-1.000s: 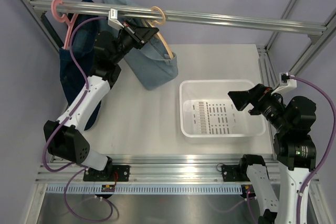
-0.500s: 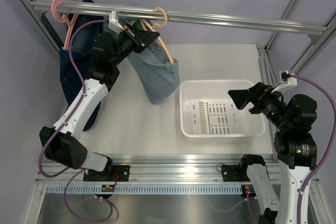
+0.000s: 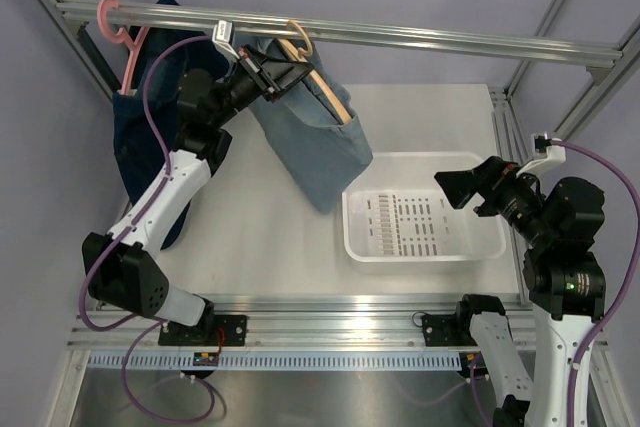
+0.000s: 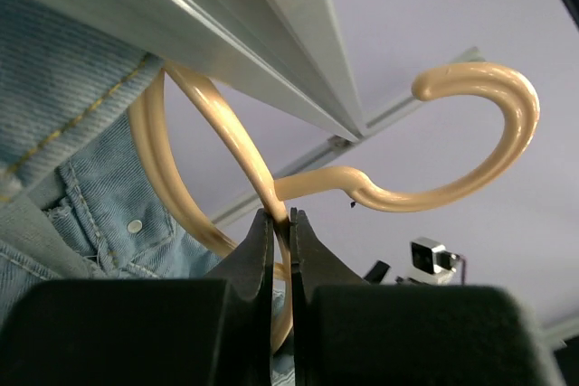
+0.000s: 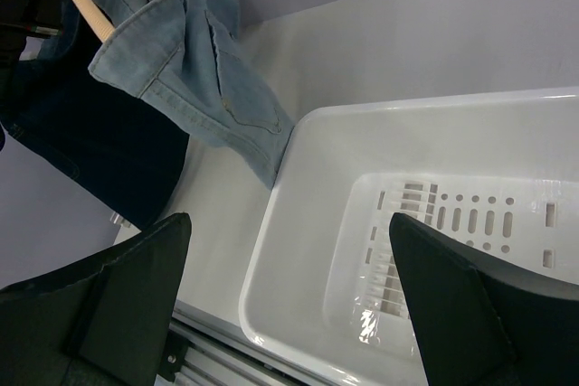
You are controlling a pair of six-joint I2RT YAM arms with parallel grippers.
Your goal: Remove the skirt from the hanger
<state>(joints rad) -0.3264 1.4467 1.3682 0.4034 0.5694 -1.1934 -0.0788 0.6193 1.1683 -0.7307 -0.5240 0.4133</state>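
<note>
White table (image 3: 250, 237): we log left jaws pinching the tan plastic hanger (image 4: 520, 110) neck; blue denim skirt (image 3: 320, 147) drapes below-right, nearer them than the wide right jaws.

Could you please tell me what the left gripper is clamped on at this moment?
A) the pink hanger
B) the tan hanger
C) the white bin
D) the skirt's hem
B: the left wrist view shows the left gripper shut on the tan hanger, close to its hook.
</note>
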